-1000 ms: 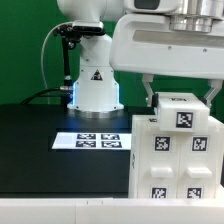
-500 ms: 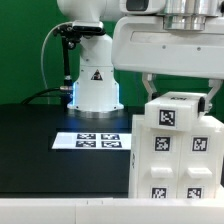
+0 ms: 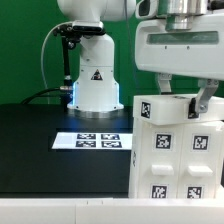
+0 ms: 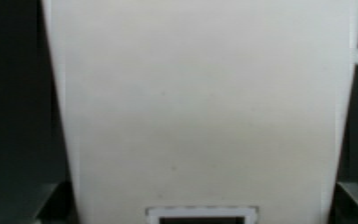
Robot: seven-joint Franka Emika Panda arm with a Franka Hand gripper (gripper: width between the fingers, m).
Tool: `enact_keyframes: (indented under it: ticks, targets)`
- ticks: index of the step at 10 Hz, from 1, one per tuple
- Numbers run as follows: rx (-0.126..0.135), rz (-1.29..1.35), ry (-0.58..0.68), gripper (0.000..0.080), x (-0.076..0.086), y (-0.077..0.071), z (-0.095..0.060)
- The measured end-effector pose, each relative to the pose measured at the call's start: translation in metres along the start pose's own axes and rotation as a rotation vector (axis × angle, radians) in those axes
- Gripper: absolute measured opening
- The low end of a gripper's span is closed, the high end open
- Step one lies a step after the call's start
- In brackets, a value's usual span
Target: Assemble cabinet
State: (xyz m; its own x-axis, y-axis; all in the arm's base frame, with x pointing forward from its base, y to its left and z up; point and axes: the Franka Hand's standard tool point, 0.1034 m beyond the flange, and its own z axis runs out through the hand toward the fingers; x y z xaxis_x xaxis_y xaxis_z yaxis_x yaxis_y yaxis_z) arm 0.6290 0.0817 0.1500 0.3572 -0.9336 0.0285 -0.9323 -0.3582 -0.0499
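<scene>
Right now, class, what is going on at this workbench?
A Franka arm is working on the white tagged cabinet, which stands on the black table at the exterior view's right. Its gripper sits at the cabinet's top, jaws on either side of a tagged block there, clamping it. The marker board lies flat before the robot base.
</scene>
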Motion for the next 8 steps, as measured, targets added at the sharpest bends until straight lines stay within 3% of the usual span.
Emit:
enact_keyframes:
  ticks: [6,7,8]
  targets:
    - [0.007,0.426,-0.055,0.0554,0.0003,0.0005,0.0007]
    - [0.007,0.425,-0.055,0.0635,0.0002,0.0006,0.0011]
    - [0.006,0.425,-0.055,0.0635,-0.0001,0.0006,0.0014]
